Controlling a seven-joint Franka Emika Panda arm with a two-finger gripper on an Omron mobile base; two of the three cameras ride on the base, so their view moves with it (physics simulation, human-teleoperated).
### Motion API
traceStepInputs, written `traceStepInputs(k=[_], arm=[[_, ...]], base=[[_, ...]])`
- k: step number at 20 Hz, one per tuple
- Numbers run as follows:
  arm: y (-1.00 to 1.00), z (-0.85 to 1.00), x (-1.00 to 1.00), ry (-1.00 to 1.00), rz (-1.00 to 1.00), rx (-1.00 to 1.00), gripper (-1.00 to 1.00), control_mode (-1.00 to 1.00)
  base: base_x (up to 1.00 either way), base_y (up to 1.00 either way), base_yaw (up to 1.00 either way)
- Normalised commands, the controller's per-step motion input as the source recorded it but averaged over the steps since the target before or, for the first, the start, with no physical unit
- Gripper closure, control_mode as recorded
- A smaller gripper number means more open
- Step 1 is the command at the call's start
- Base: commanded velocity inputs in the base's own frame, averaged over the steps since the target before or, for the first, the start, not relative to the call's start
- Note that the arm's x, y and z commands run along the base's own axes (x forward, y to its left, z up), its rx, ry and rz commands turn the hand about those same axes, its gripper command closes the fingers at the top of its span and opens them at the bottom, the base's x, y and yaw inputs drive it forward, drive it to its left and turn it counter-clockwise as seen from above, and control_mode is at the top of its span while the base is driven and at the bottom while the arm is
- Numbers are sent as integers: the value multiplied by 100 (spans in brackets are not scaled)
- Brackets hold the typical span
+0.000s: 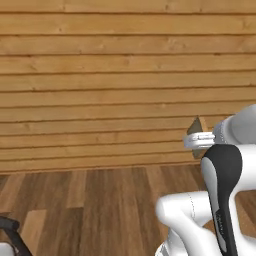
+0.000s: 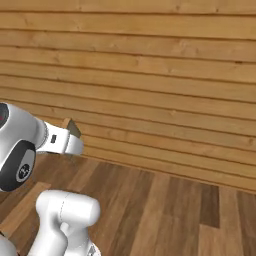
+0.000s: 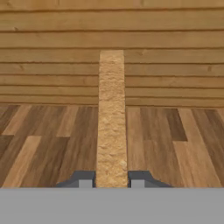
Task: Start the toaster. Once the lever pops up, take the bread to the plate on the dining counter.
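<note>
My gripper (image 3: 112, 180) is shut on the bread (image 3: 112, 118), a tan slice seen edge-on that rises straight up between the two dark fingertips (image 3: 85, 179). From the left base view, the bread (image 1: 198, 127) sticks up as a tan corner above the gripper (image 1: 199, 141) at the right, carried in the air above the floor. The right base view has the bread (image 2: 70, 126) and the gripper (image 2: 75, 145) at the left. The toaster, its lever, the plate and the dining counter are out of view.
A wall of horizontal light wood planks (image 1: 100, 80) stands ahead. Brown wood flooring (image 2: 165, 210) stretches between the base and the wall. A dark bar-shaped part (image 1: 11, 231) pokes in at the lower left corner.
</note>
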Motion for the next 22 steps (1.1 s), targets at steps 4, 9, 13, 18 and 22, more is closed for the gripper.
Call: traceStepInputs(k=[4, 9, 13, 18, 22], arm=[[0, 0, 0, 0, 0, 0, 100, 100], [0, 0, 0, 0, 0, 0, 100, 100], [0, 0, 0, 0, 0, 0, 100, 100], [0, 0, 0, 0, 0, 0, 100, 100], [0, 0, 0, 0, 0, 0, 100, 100]], base=[[100, 0, 40], [100, 0, 51], [100, 0, 67], [88, -13, 84], [74, -10, 91]])
